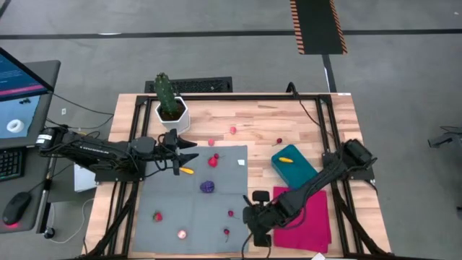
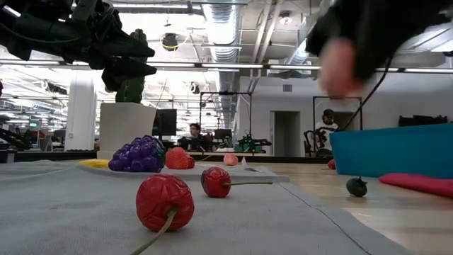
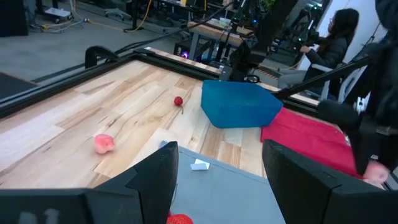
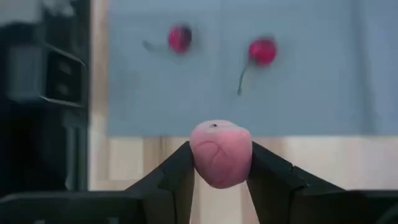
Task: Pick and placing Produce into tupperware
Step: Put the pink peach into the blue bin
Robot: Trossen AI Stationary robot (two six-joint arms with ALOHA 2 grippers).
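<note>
- Plainly, in the right wrist view we see the right gripper (image 4: 221, 163) clamped on a pink toy fruit (image 4: 221, 152), its two dark fingers pressing the fruit from either side.
- From above, we find that gripper (image 1: 254, 218) at the lower middle of the frame, at the grey mat's right edge, by the strip of bare wood between the mat and the magenta cloth (image 1: 307, 217).
- Beyond the held fruit, two red cherries (image 4: 262, 51) lie on the grey mat.
- We see the teal tub (image 1: 294, 165) right of centre in the overhead frame, just above the magenta cloth, with a yellow piece (image 1: 286, 159) inside it.
- We see the left gripper (image 1: 189, 152) left of centre from above, its fingers spread apart and holding nothing, over the top edge of the mat beside a yellow piece (image 1: 187, 171).
- A purple grape bunch (image 1: 208, 186) lies mid-mat; more red pieces are scattered on the mat and the bare wood.
- We note a green cactus (image 1: 166, 92) in a white pot (image 1: 172, 115) at the upper left of the table.
</note>
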